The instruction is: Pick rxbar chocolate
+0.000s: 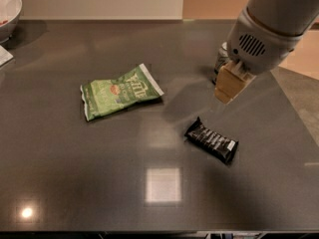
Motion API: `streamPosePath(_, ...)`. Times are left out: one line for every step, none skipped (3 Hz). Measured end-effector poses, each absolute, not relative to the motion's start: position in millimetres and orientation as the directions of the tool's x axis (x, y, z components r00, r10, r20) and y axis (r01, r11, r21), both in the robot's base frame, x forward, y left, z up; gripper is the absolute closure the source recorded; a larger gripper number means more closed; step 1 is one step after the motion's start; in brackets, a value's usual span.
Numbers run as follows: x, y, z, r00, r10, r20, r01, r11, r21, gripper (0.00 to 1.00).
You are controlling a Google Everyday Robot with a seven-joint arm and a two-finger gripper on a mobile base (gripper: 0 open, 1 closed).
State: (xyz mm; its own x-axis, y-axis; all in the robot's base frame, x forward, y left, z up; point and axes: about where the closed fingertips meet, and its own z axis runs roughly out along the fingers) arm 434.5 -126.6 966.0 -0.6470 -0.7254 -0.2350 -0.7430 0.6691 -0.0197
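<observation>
The rxbar chocolate point(212, 141) is a small flat black wrapper with rows of white lettering and a white label at its right end. It lies flat on the dark table point(75, 173), right of centre. My gripper point(225, 97) hangs from the grey arm at the upper right, above and slightly right of the bar, and is not touching it. The gripper holds nothing that I can see.
A green chip bag point(119, 91) lies left of centre. A soda can point(222, 59) stands behind the gripper, mostly hidden by it. A white bowl point(9, 8) sits at the far left corner, with a white paper edge point(4, 57) below it. The table's right edge runs past the arm.
</observation>
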Motion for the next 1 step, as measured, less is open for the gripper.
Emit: streamPosePath(437.5,-124.1,967.4,-0.643,-0.725,-0.248,-0.743,0.668,-0.026,0.82)
